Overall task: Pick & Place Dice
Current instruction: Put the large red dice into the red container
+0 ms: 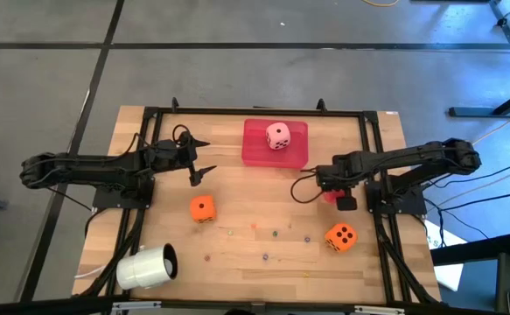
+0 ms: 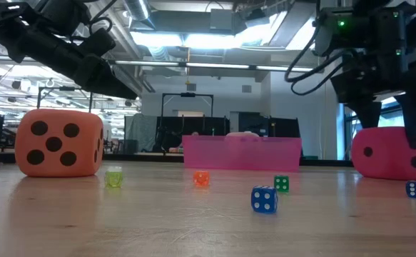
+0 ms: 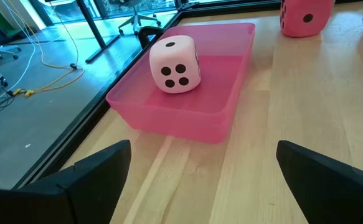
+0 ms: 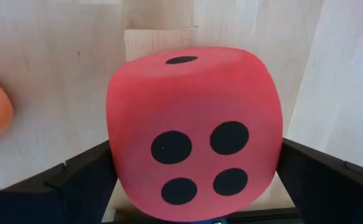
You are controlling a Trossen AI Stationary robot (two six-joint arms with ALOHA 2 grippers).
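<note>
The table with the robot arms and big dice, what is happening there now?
The right gripper hangs open straddling the soft red die, its fingers on either side, not yet closed. The pale pink die already sits in the pink plastic tray. Two orange foam dice wait on the wooden table. The left gripper hovers open beside the tray.

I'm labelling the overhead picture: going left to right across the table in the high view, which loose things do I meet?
White cylindrical cup lying on its side → orange soft die → flat pink-red plastic tray holding the pale pink die → red die under the right hand → second orange die.
</note>
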